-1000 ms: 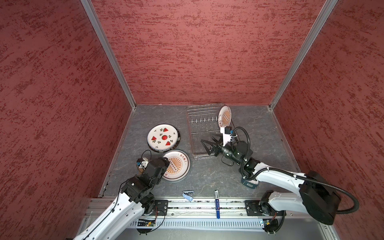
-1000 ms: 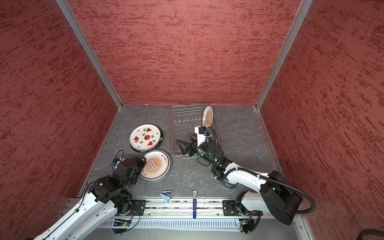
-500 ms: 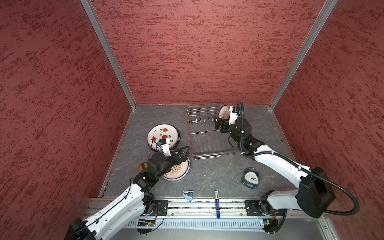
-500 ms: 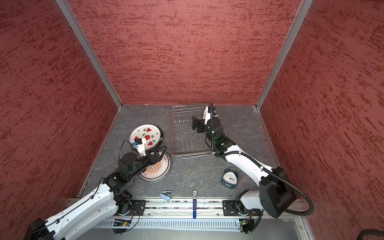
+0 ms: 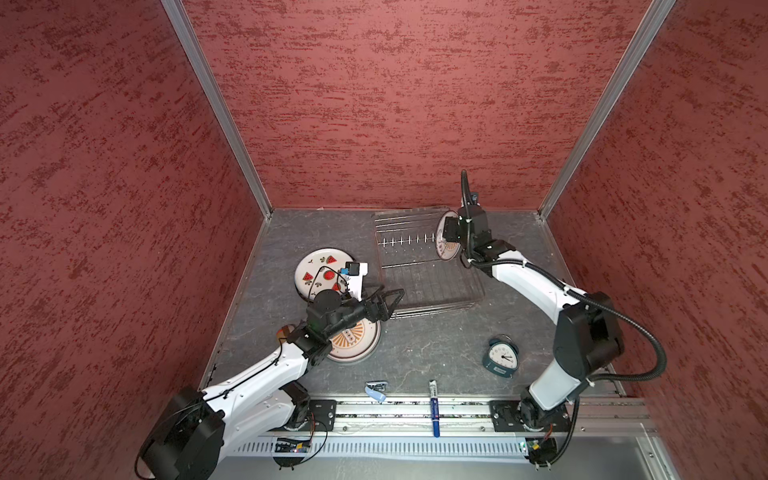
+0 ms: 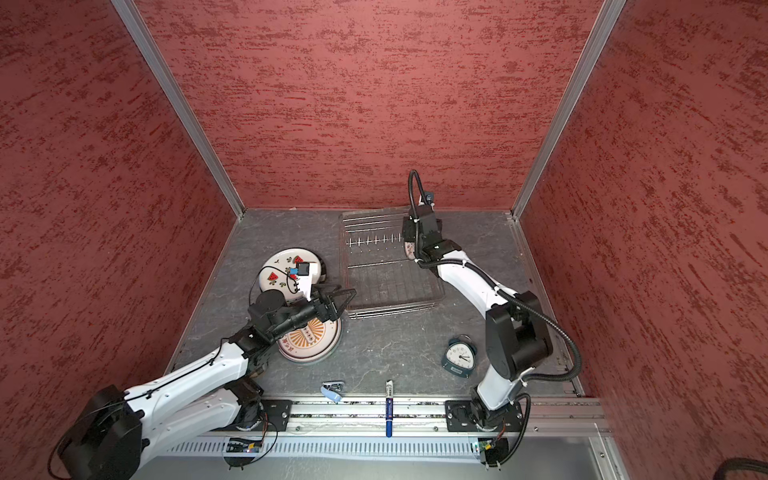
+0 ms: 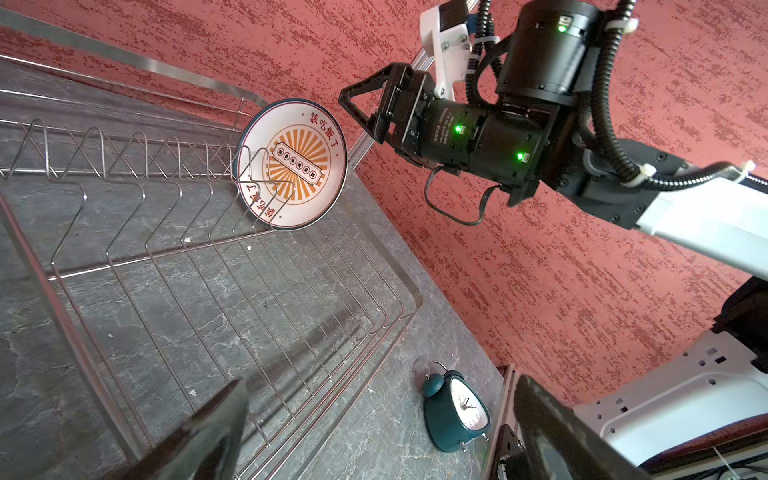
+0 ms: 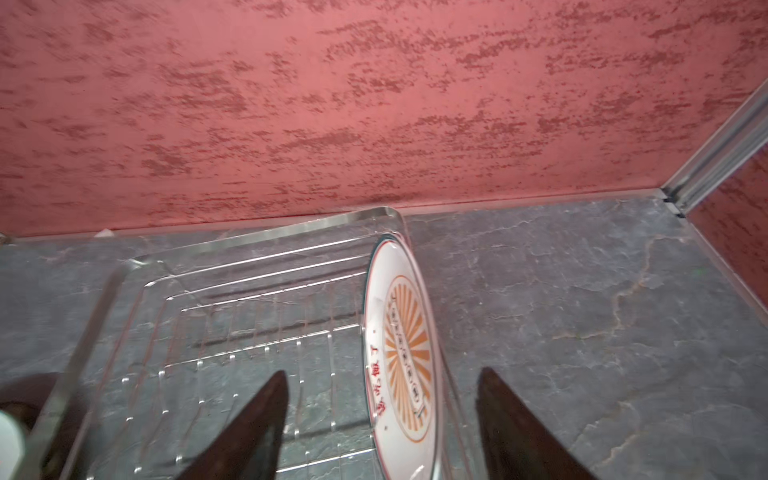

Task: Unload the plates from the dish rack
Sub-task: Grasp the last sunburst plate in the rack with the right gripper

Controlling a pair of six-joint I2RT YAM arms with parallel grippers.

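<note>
Behind the left tool (image 5: 392, 305) two unloaded plates lie flat on the bench (image 5: 436, 345): the watermelon plate (image 5: 316, 270) beside its wrist and the flat sunburst plate (image 5: 359, 343) under its arm. An alarm clock (image 5: 500, 357) stands well off to its side and a pen (image 5: 433, 409) lies at the bench's front edge; none of these blocks either tool's way to the dish rack (image 5: 415, 286). A second ago the left tool was folded back by the flat sunburst plate and the right tool (image 8: 382, 372) hung by the rack's near edge, its arm covering the clock. Now the left reaches the rack's near corner and the right is at the far end. The left tool gapes wide, holding nothing. The right tool's jaws stand partly apart, straddling the racked plate (image 7: 297, 166), which stands on edge among the end prongs, with a gap showing on each side
</note>
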